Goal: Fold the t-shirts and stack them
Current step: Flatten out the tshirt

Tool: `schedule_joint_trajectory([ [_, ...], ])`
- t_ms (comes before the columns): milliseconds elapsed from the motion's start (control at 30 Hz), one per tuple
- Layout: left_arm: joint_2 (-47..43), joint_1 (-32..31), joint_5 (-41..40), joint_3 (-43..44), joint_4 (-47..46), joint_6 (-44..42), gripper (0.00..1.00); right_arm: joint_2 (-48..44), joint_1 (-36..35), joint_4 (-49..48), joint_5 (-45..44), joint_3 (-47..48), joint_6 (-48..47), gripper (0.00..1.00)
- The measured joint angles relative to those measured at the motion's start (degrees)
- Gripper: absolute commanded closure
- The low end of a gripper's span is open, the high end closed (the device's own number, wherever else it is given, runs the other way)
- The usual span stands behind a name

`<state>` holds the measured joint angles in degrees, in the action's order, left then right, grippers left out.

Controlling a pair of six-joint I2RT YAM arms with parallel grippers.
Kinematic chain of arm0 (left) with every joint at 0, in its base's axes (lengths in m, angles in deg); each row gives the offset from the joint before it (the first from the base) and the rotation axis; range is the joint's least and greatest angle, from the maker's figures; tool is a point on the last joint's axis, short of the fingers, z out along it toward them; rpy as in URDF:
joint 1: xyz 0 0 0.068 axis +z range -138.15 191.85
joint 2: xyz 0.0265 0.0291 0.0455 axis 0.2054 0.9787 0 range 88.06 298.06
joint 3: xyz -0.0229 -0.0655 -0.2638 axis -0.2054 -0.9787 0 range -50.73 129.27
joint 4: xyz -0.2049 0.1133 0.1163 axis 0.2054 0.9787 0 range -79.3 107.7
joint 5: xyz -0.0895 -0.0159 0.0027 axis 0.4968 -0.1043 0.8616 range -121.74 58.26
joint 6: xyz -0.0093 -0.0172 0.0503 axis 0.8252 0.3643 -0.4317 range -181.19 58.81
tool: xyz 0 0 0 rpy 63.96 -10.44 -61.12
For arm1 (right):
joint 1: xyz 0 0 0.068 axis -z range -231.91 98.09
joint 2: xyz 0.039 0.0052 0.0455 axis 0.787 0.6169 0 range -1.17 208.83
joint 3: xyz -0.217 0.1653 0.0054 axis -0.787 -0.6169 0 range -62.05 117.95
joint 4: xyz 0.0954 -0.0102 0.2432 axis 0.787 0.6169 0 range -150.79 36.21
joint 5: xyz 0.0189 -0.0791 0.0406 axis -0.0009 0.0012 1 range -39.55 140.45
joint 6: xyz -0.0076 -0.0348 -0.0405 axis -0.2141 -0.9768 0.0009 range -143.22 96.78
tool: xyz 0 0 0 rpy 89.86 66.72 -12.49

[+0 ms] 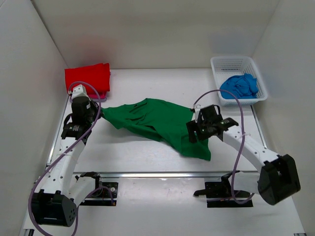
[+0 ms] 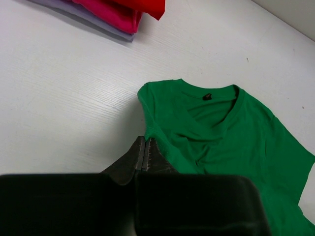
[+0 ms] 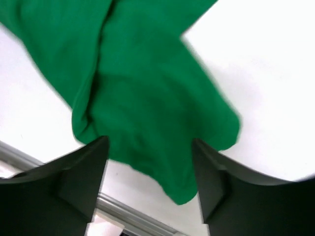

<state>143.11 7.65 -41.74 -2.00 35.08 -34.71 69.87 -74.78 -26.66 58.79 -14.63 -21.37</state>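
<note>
A bright green V-neck t-shirt lies stretched across the middle of the table, pulled to a point at its left end. My left gripper is shut on that end; in the left wrist view its jaws pinch the edge of the green t-shirt beside the collar. My right gripper hovers over the shirt's right end with its fingers spread wide. The green t-shirt hangs loose and blurred below them, not held. A folded red t-shirt tops a stack at the back left, with pink under the red.
A white mesh basket at the back right holds a crumpled blue t-shirt. A metal rail runs along the table's near edge. White walls close in the left, back and right sides.
</note>
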Motion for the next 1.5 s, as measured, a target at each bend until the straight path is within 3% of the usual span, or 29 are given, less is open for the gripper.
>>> schedule_joint_trajectory([
  [167,0.02,-0.04,0.2,0.0,0.0,0.0,1.0,-5.66,-4.11,-0.5,0.26,-7.72,-0.09,0.37],
  [400,0.02,-0.04,0.37,0.0,0.0,0.09,1.0,-0.92,-8.0,-2.89,1.97,-11.19,0.55,0.35],
  [500,0.02,-0.04,0.35,0.0,0.02,0.13,1.0,3.1,-11.96,-3.3,0.5,-10.78,0.04,0.63],
  [533,0.02,-0.04,0.37,0.0,0.02,0.13,1.0,3.96,-13.25,-3.37,0.52,-10.16,0.17,0.85],
  [567,0.02,-0.04,0.37,0.0,0.02,0.13,1.0,4.79,-14.23,-3.39,0.31,-9.68,0.07,1.0],
  [767,0.02,-0.04,0.39,0.0,0.02,0.13,1.0,6.1,-15.15,1.25,1.75,-6.36,1.14,1.0],
  [833,0.02,-0.04,0.42,0.0,0.04,0.13,1.0,4.09,-11.63,4.44,5.35,-4.42,0.7,1.0],
  [1000,-0.04,-0.04,0.42,0.0,0.02,0.22,1.0,-1.64,6.47,10.73,20.81,2.67,-4.7,1.0],
  [1200,-0.11,-0.02,0.42,0.0,0.07,0.31,1.0,4.96,10.86,13.6,32.57,8.41,-8.59,0.93],
  [1267,-0.2,-0.04,0.42,0.0,0.09,0.33,1.0,7.85,12.76,13.6,34.95,8.39,-8.98,1.0],
  [1367,-0.31,-0.04,0.42,0.0,0.13,0.31,1.0,9.07,17.66,11.8,37.38,6.64,-8.26,1.0],
  [1467,-0.52,-0.02,0.42,0.0,0.24,0.28,1.0,8.87,24.76,9.4,38.23,4.5,-6.27,0.96],
  [1500,-0.59,-0.02,0.42,0.0,0.24,0.28,1.0,8.87,27.19,8.83,37.83,4.22,-5.46,0.89],
])
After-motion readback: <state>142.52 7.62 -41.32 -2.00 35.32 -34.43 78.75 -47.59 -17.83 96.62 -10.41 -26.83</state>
